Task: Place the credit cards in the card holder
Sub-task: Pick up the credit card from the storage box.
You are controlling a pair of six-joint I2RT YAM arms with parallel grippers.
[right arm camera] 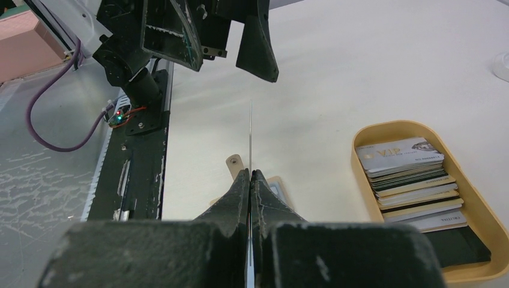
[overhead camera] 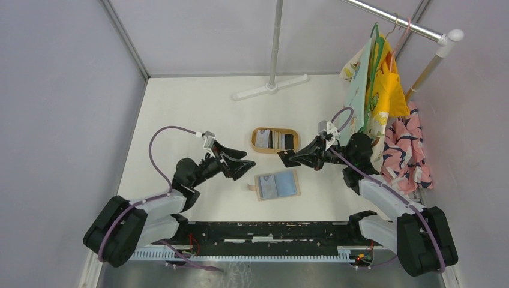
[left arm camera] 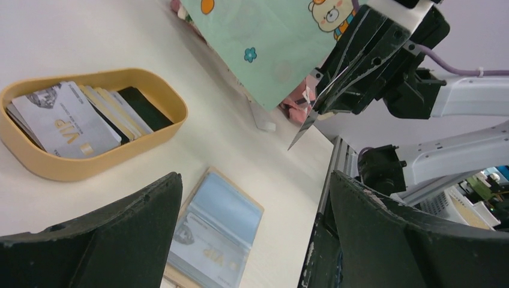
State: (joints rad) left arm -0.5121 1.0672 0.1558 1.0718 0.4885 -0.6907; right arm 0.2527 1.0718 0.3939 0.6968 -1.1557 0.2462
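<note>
Table (overhead camera: 180, 120): white top carrying everything below.
Clothes rail (overhead camera: 420, 27): far right corner, with hangers of bright garments (overhead camera: 384, 102).
Left gripper (overhead camera: 243, 161): jaws spread wide, nothing between them, hanging just left of the card holder.
Right gripper (overhead camera: 295, 158): jaws pinched tight on one dark card, raised off the table between tray and card holder.
Tray (overhead camera: 275, 128): oval, tan, at mid-table, just beyond the card holder.
Card holder (overhead camera: 277, 185): lying open and flat, pale blue lining up, between the two grippers; a card sits in its pocket.
Credit cards (overhead camera: 273, 140): overlapping stack inside the tray, a grey one on top.
Held card (overhead camera: 286, 159): edge-on between the right fingers, sticking out past their tips.
</note>
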